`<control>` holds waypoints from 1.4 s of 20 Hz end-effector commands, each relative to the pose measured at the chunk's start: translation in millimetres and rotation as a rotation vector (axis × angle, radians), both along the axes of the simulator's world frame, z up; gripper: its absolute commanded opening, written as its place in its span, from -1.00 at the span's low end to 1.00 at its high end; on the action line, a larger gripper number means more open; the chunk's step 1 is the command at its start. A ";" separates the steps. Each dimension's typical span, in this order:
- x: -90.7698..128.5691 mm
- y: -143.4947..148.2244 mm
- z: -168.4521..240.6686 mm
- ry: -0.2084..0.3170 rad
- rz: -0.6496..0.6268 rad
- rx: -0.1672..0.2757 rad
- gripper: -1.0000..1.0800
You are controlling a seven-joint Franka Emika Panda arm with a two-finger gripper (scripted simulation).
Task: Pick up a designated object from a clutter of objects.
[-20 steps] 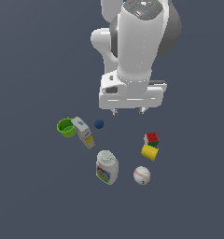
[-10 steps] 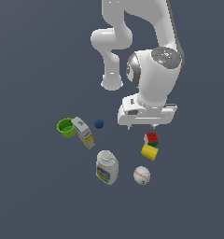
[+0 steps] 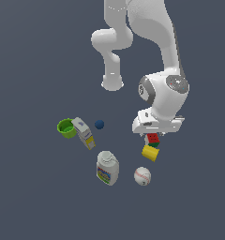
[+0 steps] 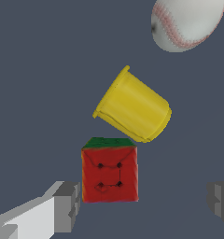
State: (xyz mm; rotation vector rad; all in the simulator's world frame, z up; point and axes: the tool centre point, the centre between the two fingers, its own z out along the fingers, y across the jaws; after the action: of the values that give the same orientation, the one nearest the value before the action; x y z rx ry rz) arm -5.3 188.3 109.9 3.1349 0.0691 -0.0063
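Right of the middle in the exterior view, the white arm bends down low, and its hand (image 3: 154,133) hangs just over the puzzle cube (image 3: 153,138). A yellow cup (image 3: 150,153) lies on its side touching the cube, with a baseball (image 3: 142,176) a bit lower down. Farther to the left sit a white bottle (image 3: 107,168), a tiny blue ball (image 3: 99,124), a white and yellow box (image 3: 84,133) and a green cup (image 3: 66,128). They all rest on the dark tabletop (image 3: 34,197).

Low in the wrist view, the hand (image 4: 144,200) is spread wide and holds nothing. The cube (image 4: 109,173) sits between its two fingers (image 4: 65,205), closer to the left one. The yellow cup (image 4: 132,106) leans against the cube's far green edge, and the baseball (image 4: 186,22) peeks in at the upper right.

This looks like the reaching step. Next, the hand should probably go down a little more and squeeze the cube without bumping the yellow cup.
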 end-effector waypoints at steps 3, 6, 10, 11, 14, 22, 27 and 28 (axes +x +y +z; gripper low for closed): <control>-7.1 15.5 -19.5 -0.003 0.001 0.004 0.92; -9.7 20.3 -25.4 -0.004 0.001 0.006 0.92; -10.1 20.3 -25.7 -0.002 0.002 0.005 0.92; -10.2 20.3 -26.8 -0.002 0.002 0.005 0.92; -10.4 20.4 -34.0 -0.002 0.002 0.005 0.92; -11.3 20.9 -69.7 -0.004 0.002 0.006 0.92; -10.7 21.4 -76.9 -0.004 0.002 0.006 0.92; -10.7 21.4 -76.9 -0.004 0.002 0.006 -1.00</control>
State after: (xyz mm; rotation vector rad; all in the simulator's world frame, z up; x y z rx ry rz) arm -16.5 209.7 33.8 3.1404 0.0727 -0.0020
